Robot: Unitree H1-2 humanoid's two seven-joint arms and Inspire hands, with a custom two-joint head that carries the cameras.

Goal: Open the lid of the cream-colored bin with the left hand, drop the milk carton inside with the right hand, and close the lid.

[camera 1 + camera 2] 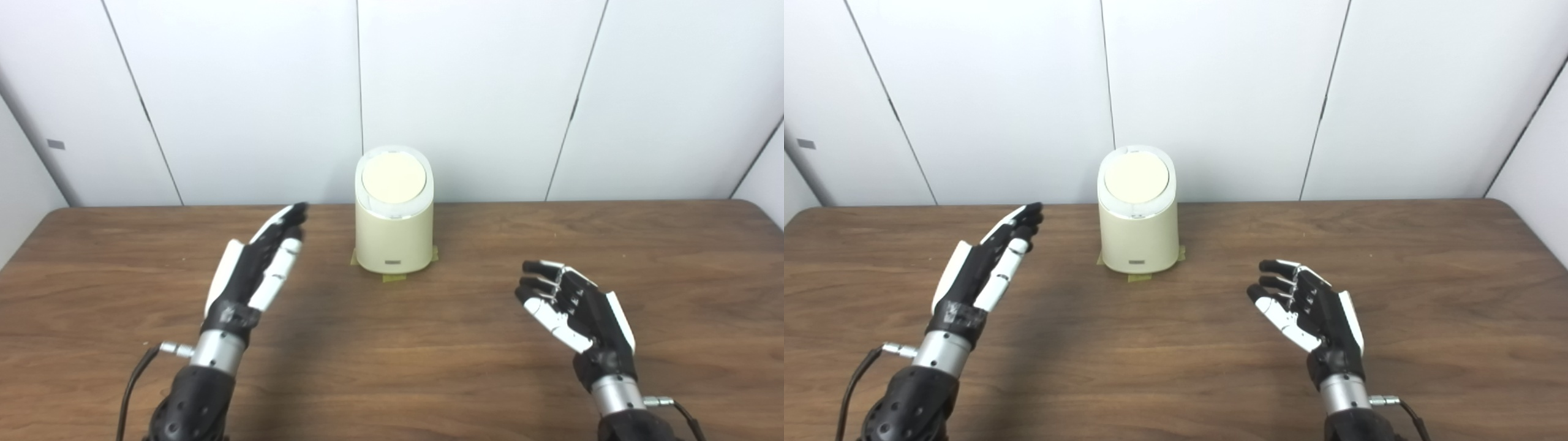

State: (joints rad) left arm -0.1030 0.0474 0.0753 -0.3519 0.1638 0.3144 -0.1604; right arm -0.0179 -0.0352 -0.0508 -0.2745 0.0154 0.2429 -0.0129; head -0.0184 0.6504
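The cream-colored bin [393, 236] stands upright at the far middle of the wooden table, its round lid [393, 178] shut flat on top. My left hand [260, 263] hovers to the bin's left, fingers stretched out straight and pointing toward the bin, holding nothing. My right hand [572, 306] is nearer the front on the right, palm turned inward, fingers spread and slightly curled, empty. No milk carton shows in either view.
Yellow-green tape strips [394, 277] peek out under the bin's base. The brown table [392, 367] runs to a white panelled wall [465, 92] just behind the bin. Cables trail from both wrists near the bottom edge.
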